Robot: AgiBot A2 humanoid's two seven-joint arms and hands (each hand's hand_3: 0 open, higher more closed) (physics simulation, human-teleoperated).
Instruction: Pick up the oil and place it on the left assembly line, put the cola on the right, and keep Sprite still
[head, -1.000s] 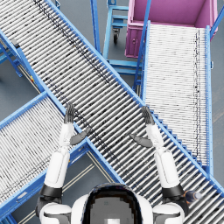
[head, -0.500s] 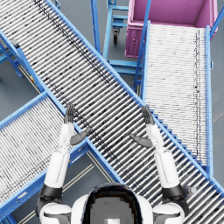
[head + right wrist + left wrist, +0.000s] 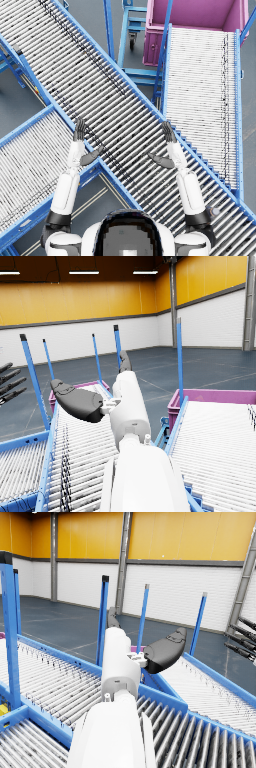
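Note:
A dark bottle shows partly hidden on the middle roller conveyor beside my right elbow. My left hand [image 3: 82, 145] hovers open over the near left edge of the middle roller conveyor [image 3: 115, 107], fingers straight and thumb out, holding nothing. My right hand [image 3: 166, 147] hovers open over the same conveyor further right, also holding nothing. In the left wrist view my left hand [image 3: 162, 652] sticks out above the rollers, and the fingertips [image 3: 240, 639] of the other hand show at the edge. My right hand [image 3: 82, 398] appears spread above the rollers in the right wrist view.
A left roller line [image 3: 27, 165] branches off low on the left. A right roller line [image 3: 202, 95] runs up to a purple bin [image 3: 197, 15]. Blue frame rails and posts [image 3: 109, 27] edge all the conveyors, with grey floor between them.

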